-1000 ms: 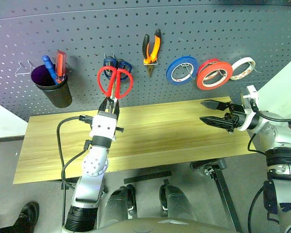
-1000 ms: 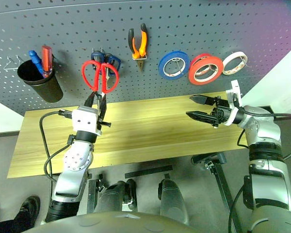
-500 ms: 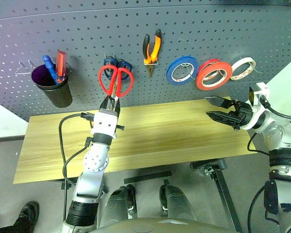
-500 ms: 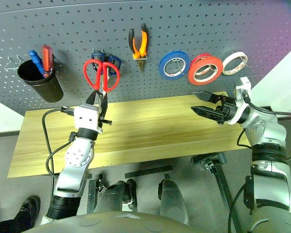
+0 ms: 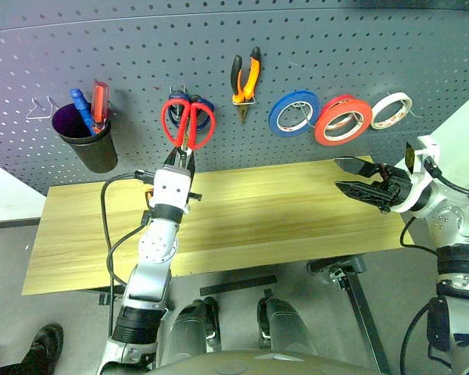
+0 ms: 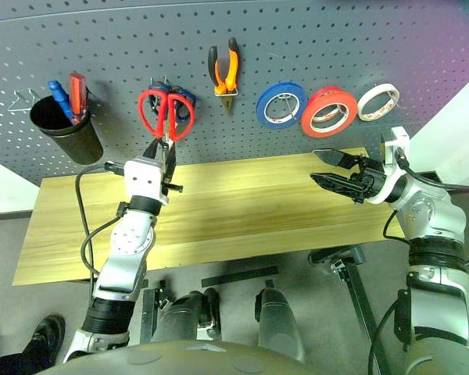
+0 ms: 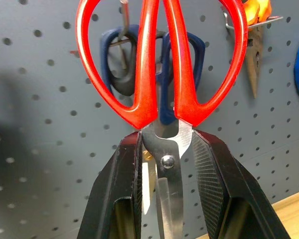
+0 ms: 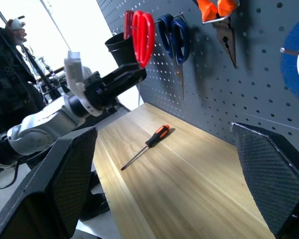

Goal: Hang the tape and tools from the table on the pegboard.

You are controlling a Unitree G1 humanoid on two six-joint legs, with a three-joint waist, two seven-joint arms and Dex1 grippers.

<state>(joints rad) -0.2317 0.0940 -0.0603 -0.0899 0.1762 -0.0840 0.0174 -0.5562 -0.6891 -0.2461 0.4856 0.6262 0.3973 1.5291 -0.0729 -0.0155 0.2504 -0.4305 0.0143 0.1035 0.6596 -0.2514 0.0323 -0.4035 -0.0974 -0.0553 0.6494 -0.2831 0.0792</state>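
Hanging on the dark grey perforated pegboard [image 5: 359, 47], left to right, are a black cup [image 5: 86, 141] holding a blue and a red tool, blue-handled scissors [image 7: 182, 55], orange-and-black-handled pliers [image 5: 245, 78], a blue tape roll [image 5: 294, 112], two overlapping red tape rolls [image 5: 344, 119] and a thin pale roll [image 5: 392, 110]. The left gripper [image 5: 180, 158] is clamped narrowly on the steel blades of the red-handled scissors [image 5: 187, 123], handles up, close in front of the board. In the left wrist view the red loops overlap the blue-handled scissors, which hang on their hook directly behind; whether the red handles touch the board or a hook cannot be told.

The right gripper [image 5: 358, 178] hangs over the right end of the long light-wood table [image 5: 281, 219], fingers spread wide and empty, pointing left.

The right wrist view shows the slim screwdriver with an orange-and-black handle [image 8: 148, 144] lying flat on the table near the board. The same view shows a person in dark clothing beyond the table's far end.
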